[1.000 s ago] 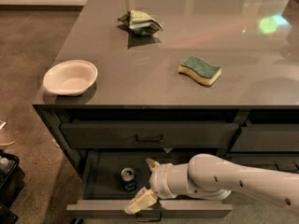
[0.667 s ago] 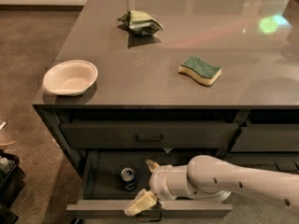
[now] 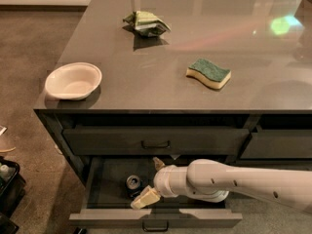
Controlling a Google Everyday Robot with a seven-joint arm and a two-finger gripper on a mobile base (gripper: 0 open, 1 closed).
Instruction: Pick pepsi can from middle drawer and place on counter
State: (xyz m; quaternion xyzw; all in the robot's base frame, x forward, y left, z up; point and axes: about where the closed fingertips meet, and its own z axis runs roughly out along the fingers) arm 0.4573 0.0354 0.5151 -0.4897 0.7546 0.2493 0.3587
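The pepsi can (image 3: 133, 183) stands upright in the open middle drawer (image 3: 156, 219), left of centre, with its silver top showing. My gripper (image 3: 151, 181) reaches into the drawer from the right, just right of the can. It is open, with one cream finger (image 3: 145, 198) in front of the can and the other (image 3: 158, 163) behind it. The can sits at the mouth of the gap, and nothing is held. The counter (image 3: 170, 48) spreads above the drawers.
On the counter are a white bowl (image 3: 73, 80) at the front left, a green and yellow sponge (image 3: 208, 73) right of centre, and a crumpled green bag (image 3: 146, 22) at the back. The top drawer (image 3: 156, 140) is closed. A black bin (image 3: 7, 184) stands on the floor to the left.
My gripper has shifted a little deeper into the drawer, so its fingers now sit more level with the can. The can has not moved.
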